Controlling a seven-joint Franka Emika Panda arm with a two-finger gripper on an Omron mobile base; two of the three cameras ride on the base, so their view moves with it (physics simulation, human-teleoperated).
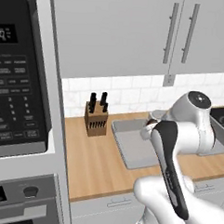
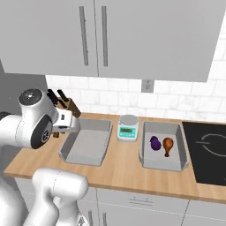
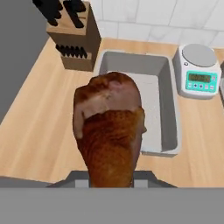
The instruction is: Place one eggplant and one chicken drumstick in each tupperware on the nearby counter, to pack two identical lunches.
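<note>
hand [image 3: 111,181] clamped on drumstick [image 3: 109,131], above left tupperware [image 3: 168,109].

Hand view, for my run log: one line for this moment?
gripper: shut on drumstick | above left tupperware, empty | right tupperware: eggplant, drumstick

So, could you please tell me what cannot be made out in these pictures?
- Hand view: the reddish-brown chicken drumstick hides the claw's tips.
- Left base view: the white arm covers the near grey rectangular tupperware's right part.
- Right base view: the small white scale's display is too small to read.
</note>
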